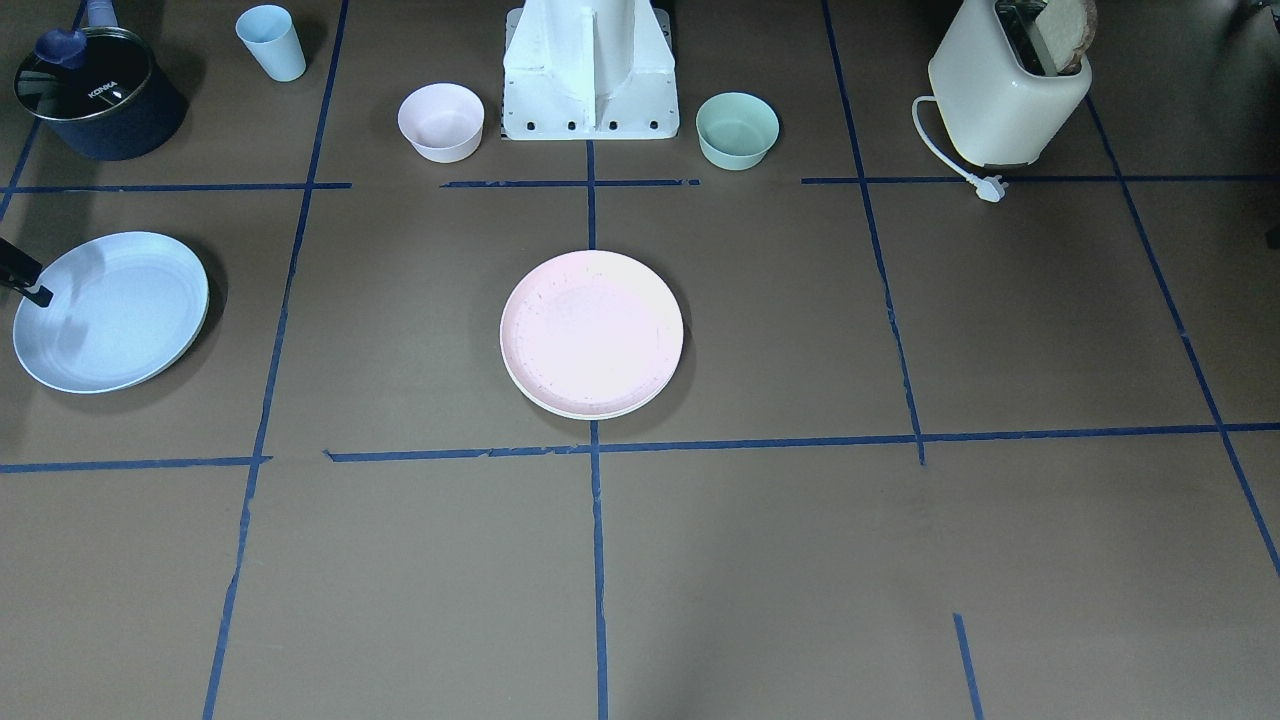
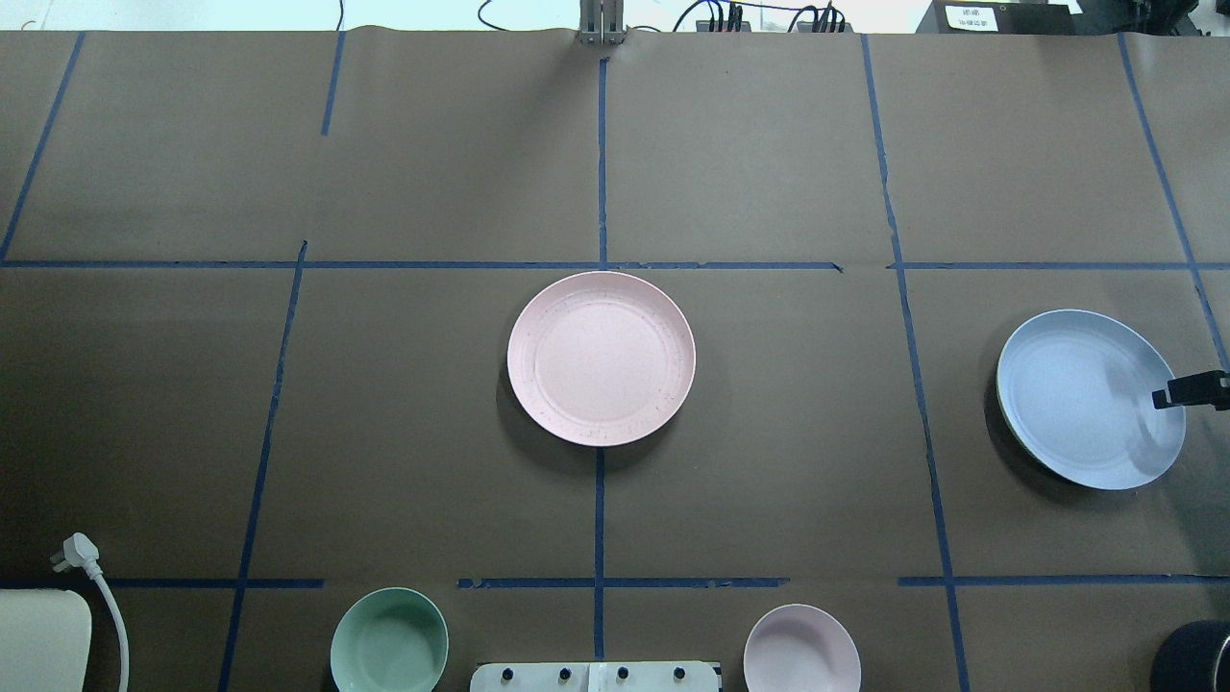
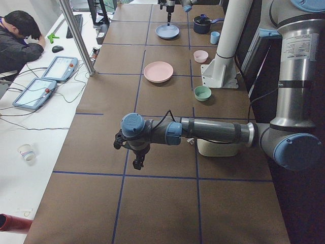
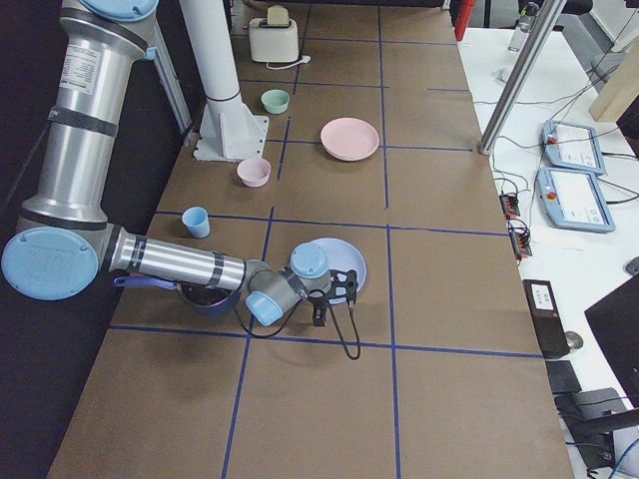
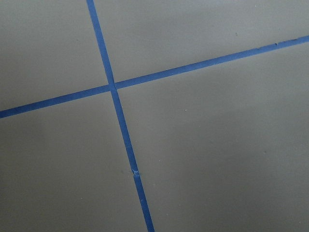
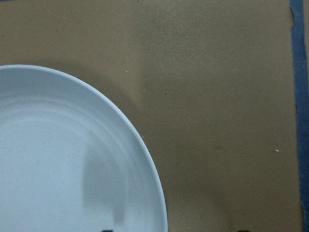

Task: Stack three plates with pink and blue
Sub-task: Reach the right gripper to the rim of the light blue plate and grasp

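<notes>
The pale pink plate (image 1: 592,330) lies at the table's middle (image 2: 601,358), alone on the paper. The light blue plate (image 1: 110,310) lies alone on the robot's right side (image 2: 1091,399). My right gripper (image 2: 1192,389) is at that plate's outer edge (image 1: 25,280). In the right wrist view its two dark fingertips stand apart, one over the blue plate (image 6: 72,159) and one over the paper, so it is open. My left gripper (image 3: 137,161) hangs over bare paper far from the plates; it is open.
A small pink bowl (image 1: 441,122) and a green bowl (image 1: 737,130) flank the robot base (image 1: 590,80). A light blue cup (image 1: 271,42) and a dark pot (image 1: 95,95) stand behind the blue plate. A toaster (image 1: 1010,85) with its cord stands on the robot's left.
</notes>
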Motion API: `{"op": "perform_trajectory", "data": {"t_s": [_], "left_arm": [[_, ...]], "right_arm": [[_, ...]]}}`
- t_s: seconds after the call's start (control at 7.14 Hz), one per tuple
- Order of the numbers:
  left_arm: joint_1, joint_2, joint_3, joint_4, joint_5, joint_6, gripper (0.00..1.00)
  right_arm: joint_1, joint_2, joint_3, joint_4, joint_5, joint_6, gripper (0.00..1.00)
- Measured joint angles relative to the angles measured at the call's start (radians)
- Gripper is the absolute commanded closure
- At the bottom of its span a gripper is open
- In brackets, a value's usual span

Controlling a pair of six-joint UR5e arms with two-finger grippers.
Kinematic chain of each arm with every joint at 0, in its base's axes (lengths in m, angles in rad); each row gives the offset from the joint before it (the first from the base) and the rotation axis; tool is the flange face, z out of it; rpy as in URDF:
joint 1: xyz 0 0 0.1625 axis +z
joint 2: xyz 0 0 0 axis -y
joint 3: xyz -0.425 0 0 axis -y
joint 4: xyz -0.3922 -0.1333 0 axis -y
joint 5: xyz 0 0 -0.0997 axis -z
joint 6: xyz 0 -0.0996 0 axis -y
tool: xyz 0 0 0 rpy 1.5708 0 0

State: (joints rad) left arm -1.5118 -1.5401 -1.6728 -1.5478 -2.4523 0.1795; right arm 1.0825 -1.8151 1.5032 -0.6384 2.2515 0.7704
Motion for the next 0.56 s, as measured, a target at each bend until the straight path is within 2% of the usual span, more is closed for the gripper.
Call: {"op": "perform_trajectory", "data": {"t_s": [0.14,0.28,0.56], "left_arm": [[-0.002,0.000,0.000,0.000,-0.001,0.000,0.00],[-0.005,0.000,-0.001,0.000,-0.001,0.000,0.00],[-0.007,0.001,-0.001,0.000,-0.002,0.000,0.00]], "right_arm": [[-0.005,0.003,-0.005,0.003,0.000,0.000,0.95],[-0.008,0.005,-0.007,0.011,0.002,0.000,1.00],[-0.008,0.010,-0.006,0.037,0.006,0.005,1.00]]}}
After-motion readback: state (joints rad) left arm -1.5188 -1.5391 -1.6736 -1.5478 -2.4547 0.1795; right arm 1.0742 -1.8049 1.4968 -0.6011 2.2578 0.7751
